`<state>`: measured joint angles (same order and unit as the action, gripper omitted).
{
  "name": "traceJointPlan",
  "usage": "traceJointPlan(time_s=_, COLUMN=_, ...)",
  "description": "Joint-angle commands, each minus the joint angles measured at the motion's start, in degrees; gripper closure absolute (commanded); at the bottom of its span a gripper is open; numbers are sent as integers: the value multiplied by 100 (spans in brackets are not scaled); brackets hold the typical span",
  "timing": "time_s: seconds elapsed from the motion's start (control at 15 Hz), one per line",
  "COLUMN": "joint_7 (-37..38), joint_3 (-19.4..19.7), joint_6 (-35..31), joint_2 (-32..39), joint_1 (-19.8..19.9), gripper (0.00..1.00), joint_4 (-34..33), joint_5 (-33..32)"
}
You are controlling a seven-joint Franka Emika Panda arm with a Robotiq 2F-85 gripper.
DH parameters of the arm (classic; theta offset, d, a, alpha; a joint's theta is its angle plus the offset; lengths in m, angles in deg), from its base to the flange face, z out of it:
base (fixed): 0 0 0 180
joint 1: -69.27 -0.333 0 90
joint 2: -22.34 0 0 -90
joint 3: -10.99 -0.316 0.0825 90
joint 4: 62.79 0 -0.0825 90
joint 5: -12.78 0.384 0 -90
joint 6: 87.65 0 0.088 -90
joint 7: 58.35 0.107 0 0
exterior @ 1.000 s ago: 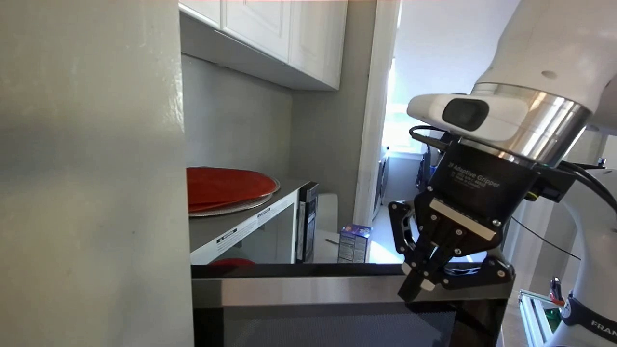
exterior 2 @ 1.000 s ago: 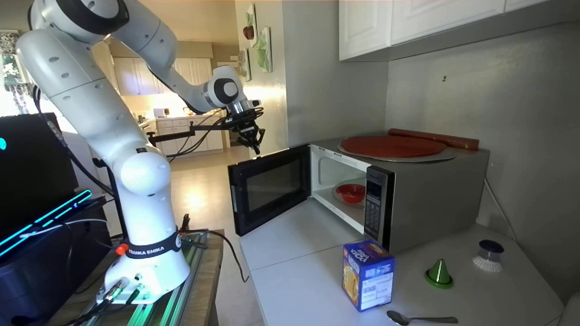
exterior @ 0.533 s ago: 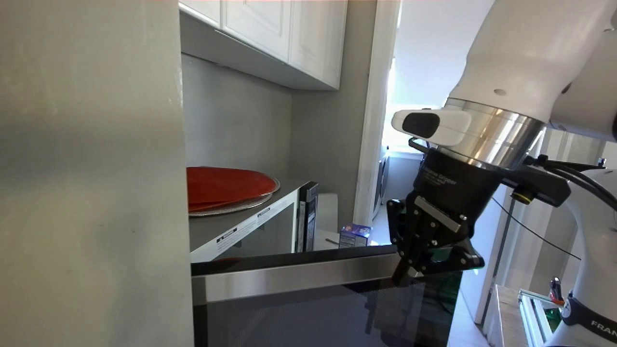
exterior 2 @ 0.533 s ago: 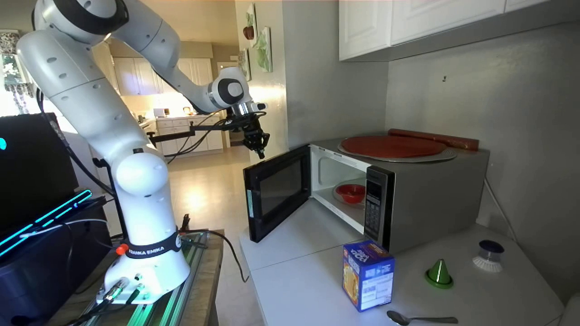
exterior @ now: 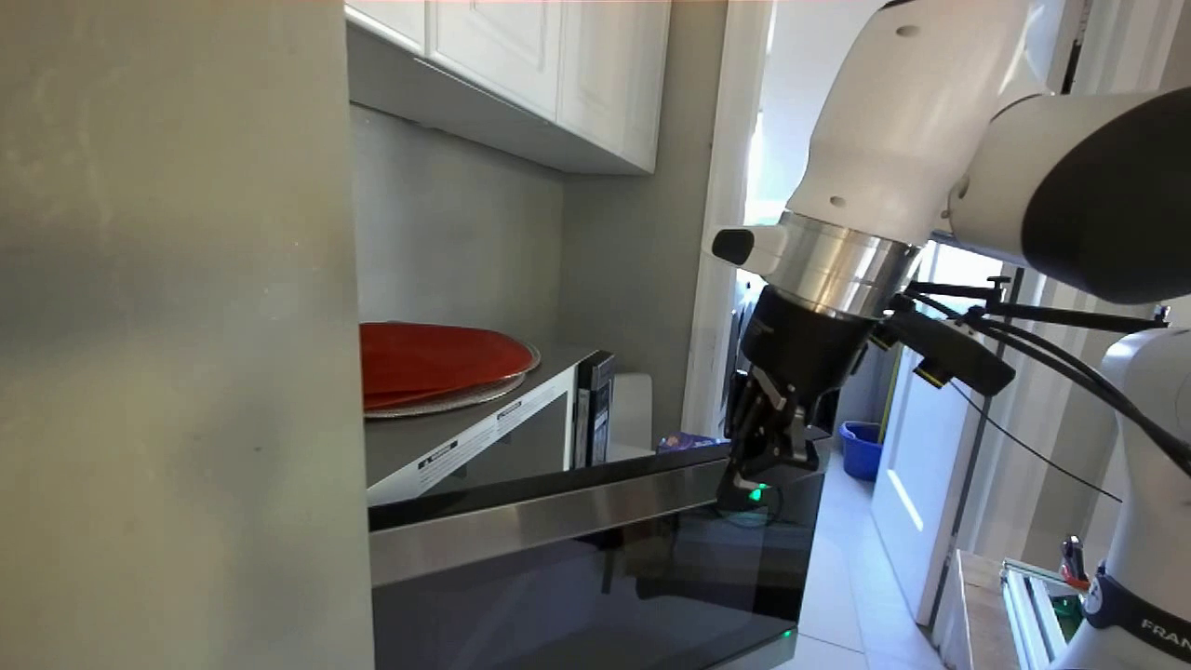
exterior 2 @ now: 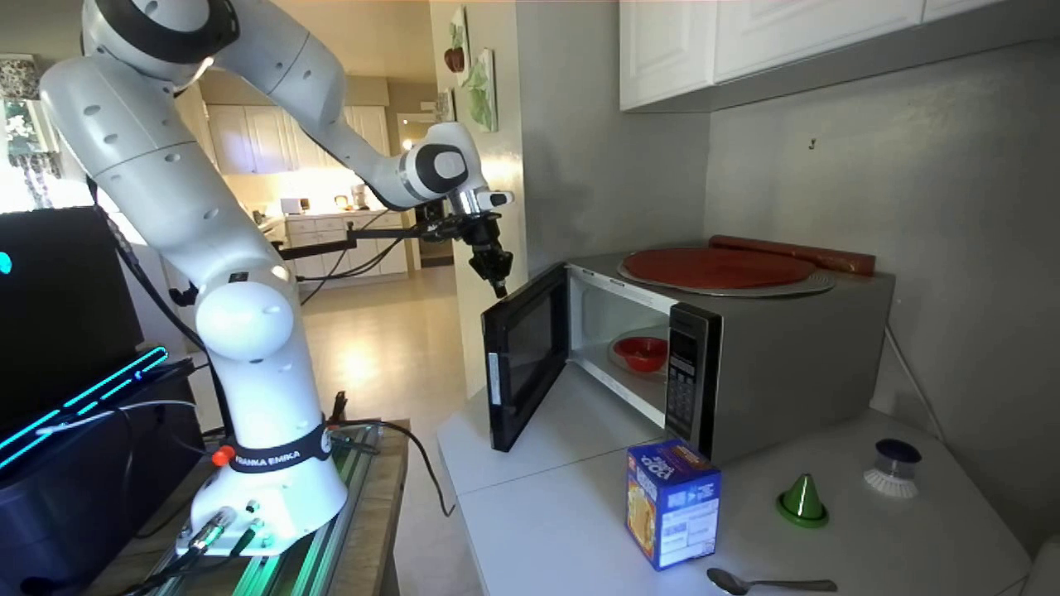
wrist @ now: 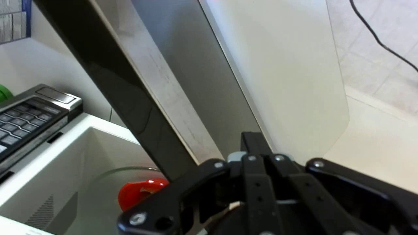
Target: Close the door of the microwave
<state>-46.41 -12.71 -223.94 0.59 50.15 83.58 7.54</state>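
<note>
The microwave (exterior 2: pixel 795 364) stands on the white counter. Its dark glass door (exterior 2: pixel 530 356) is partly open, hinged at the far side in that view. The door's outer face, with a silver strip along the top, shows in an exterior view (exterior: pixel 558 596). Its top edge crosses the wrist view (wrist: pixel 120 94) diagonally. My gripper (exterior: pixel 740 489) is shut with nothing between its fingers. It points down at the door's outer face, near the top of the free edge. It also shows in the wrist view (wrist: pixel 256 143). The exact fingertip contact is hard to see.
A red bowl (exterior 2: pixel 642 354) sits inside the microwave. A red round sheet on a silver tray (exterior 2: pixel 720 269) lies on top. A blue box (exterior 2: pixel 672 503) stands before the control panel. A green cone (exterior 2: pixel 802 501), a brush (exterior 2: pixel 893 468) and a spoon (exterior 2: pixel 770 584) are on the counter.
The door has swung partway toward the microwave, its free edge moving inward. My gripper has moved along with it on the outer side and stayed shut.
</note>
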Motion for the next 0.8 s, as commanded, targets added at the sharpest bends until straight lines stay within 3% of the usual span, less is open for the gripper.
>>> traceJointPlan(time_s=0.0, joint_7=768, joint_3=11, joint_6=-136, joint_2=61, joint_1=360, gripper=100, joint_4=2, joint_5=-62)
traceJointPlan(time_s=0.33, joint_7=1668, joint_3=-93, joint_6=-570, joint_2=180, joint_1=879, gripper=100, joint_4=-76, joint_5=-257)
traceJointPlan(time_s=0.73, joint_7=2704, joint_3=-407, joint_6=-1209, joint_2=382, joint_1=1564, gripper=100, joint_4=-104, joint_5=-1170)
